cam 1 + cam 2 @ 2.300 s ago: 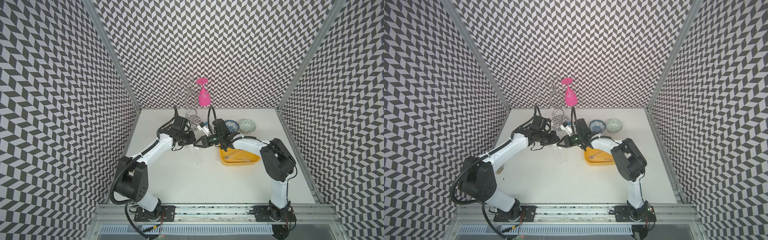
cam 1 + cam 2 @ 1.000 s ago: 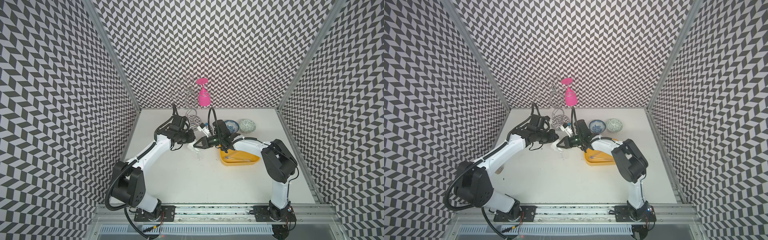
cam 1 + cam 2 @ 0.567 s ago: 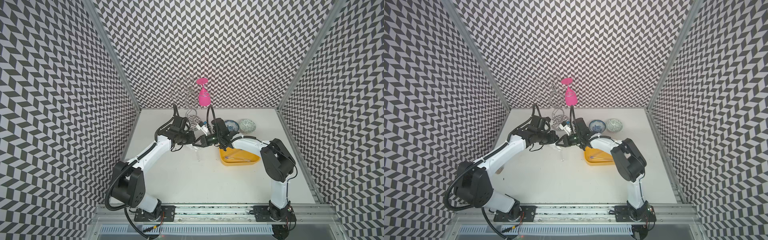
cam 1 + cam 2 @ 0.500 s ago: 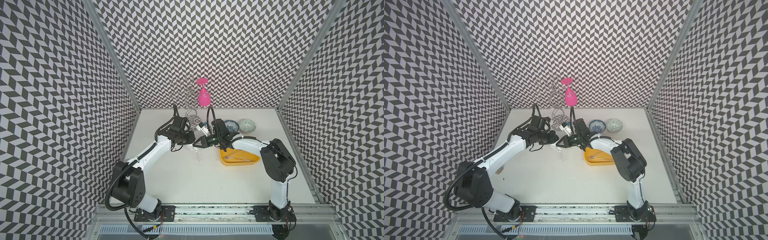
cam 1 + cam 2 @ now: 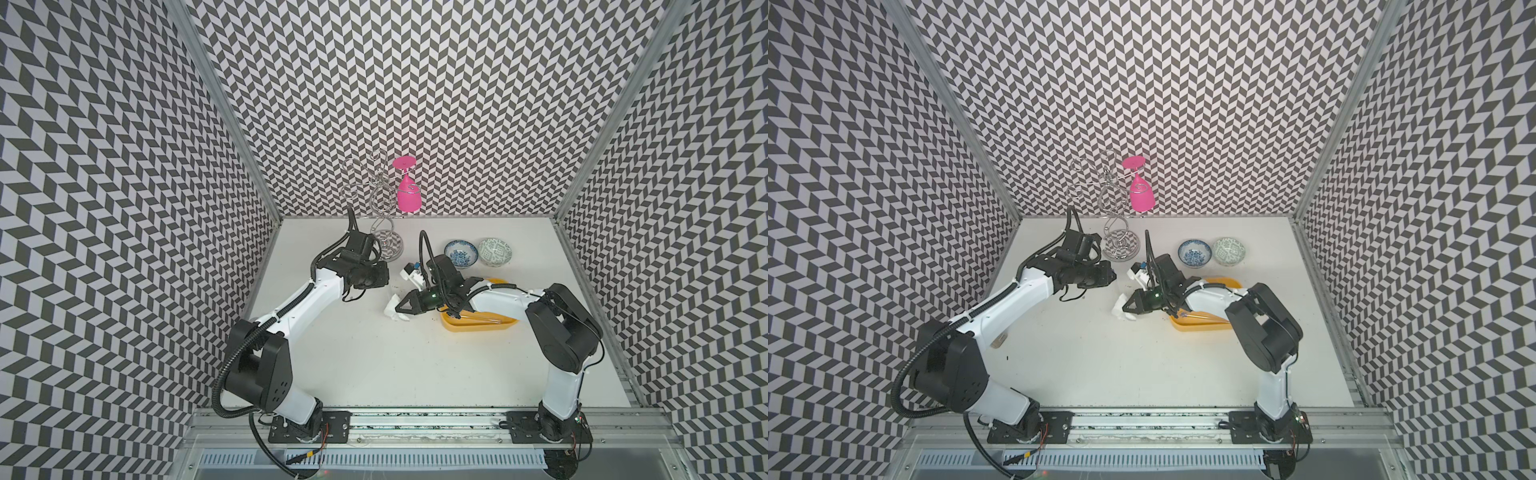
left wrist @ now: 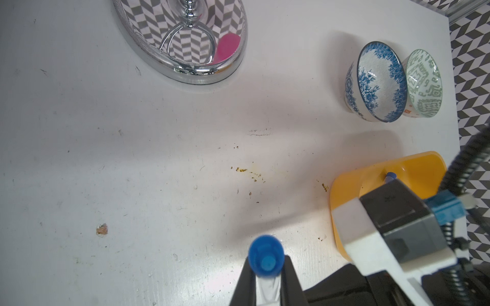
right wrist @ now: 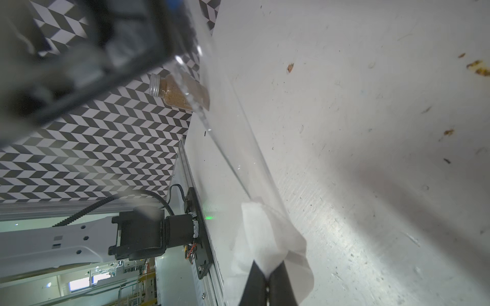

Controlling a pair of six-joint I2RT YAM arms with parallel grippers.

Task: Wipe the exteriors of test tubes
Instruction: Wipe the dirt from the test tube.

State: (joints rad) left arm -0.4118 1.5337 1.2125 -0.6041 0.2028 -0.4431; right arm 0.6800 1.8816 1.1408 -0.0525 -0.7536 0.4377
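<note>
Clear and thin-walled, the test tube (image 7: 233, 137) was held in the air over the white table (image 5: 374, 365), between the two arms and near the yellow tray (image 6: 424, 164). The left gripper (image 6: 266, 267) was clamped on it just below its blue cap (image 6: 266, 258), probably so that the whole bare length stayed free for wiping. The right gripper (image 7: 267, 276) was pressed together on a crumpled white tissue (image 7: 267, 238). The tissue sat at the tube's far, lower end, which suggested a stroke along the wall. Whether it wrapped fully around the tube could not be told.

The tube looked long, slender and fully transparent, so the table showed straight through it. Small bright glints ran along its wall, and it appeared empty. It was barely visible in both top views. A second capped tube (image 6: 389, 176) lay in the tray, likely kept there to stop it rolling.
</note>
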